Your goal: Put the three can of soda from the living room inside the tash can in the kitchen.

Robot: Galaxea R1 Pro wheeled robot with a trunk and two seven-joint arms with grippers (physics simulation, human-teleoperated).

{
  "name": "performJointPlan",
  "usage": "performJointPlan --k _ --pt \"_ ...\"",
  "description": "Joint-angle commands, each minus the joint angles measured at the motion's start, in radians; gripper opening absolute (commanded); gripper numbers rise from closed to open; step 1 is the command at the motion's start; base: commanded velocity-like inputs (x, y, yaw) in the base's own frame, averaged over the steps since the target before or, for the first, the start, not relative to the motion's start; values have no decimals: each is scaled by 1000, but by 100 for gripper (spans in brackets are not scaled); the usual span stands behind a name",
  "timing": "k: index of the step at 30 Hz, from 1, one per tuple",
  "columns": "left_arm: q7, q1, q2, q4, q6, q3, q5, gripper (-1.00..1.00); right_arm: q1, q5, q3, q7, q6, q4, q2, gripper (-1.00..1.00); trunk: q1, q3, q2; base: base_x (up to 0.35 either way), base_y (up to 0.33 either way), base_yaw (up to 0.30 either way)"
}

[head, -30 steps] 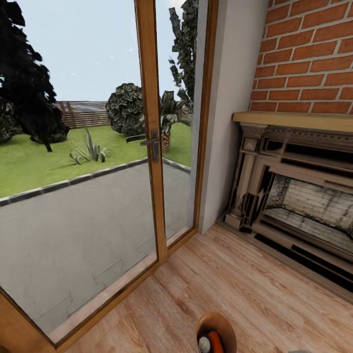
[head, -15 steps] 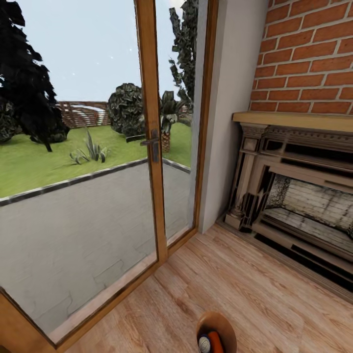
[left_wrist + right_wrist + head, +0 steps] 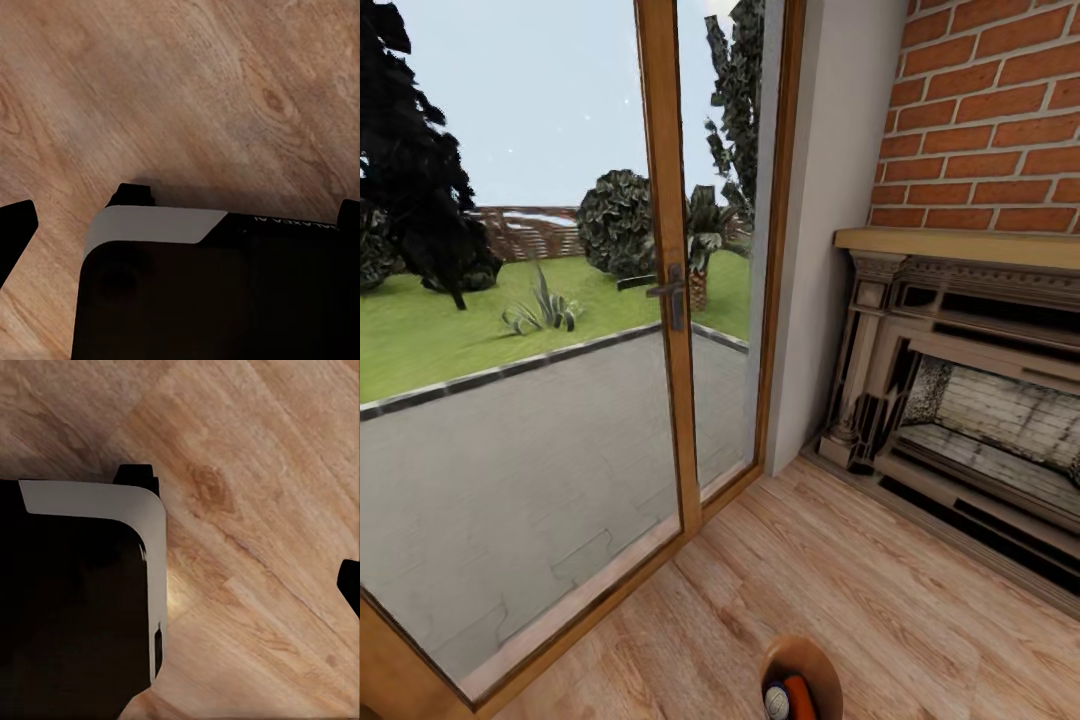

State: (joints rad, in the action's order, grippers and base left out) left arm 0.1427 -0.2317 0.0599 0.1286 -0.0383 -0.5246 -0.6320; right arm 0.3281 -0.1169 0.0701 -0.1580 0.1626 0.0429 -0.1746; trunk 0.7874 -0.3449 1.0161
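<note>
Over the light wood floor [image 3: 225, 90] your two wrist cameras catch dark fingertips [image 3: 15, 225] at the frame edges, grip state unreadable, while at your head view's bottom edge the copper-brown round bin [image 3: 812, 660] holds an orange can [image 3: 798, 697] and a silvery-topped can [image 3: 776, 701], near the red-brick fireplace [image 3: 970, 400] and the wood-framed glass door [image 3: 670, 300].

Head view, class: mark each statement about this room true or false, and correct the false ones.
1. The bin at the bottom edge holds an orange can. True.
2. The fireplace stands below a red brick wall. True.
3. The glass door stands wide open. False: it is closed, its handle against the frame.
4. The floor is grey tile. False: it is light wood planks.
5. A silvery-topped can lies beside the orange one. True.
</note>
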Motion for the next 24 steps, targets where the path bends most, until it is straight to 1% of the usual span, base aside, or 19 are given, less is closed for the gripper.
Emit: performJointPlan --k 1,7,24 --pt "0 0 0 0 0 0 0 100 -4 0 0 0 0 0 2 100 0 0 0 0 0 0" --pt "0 0 0 0 0 0 0 100 -19 2 0 0 0 -1 24 100 0 0 0 0 0 0" --pt "0 0 0 0 0 0 0 100 -20 2 0 0 0 -2 27 100 0 0 0 0 0 0"
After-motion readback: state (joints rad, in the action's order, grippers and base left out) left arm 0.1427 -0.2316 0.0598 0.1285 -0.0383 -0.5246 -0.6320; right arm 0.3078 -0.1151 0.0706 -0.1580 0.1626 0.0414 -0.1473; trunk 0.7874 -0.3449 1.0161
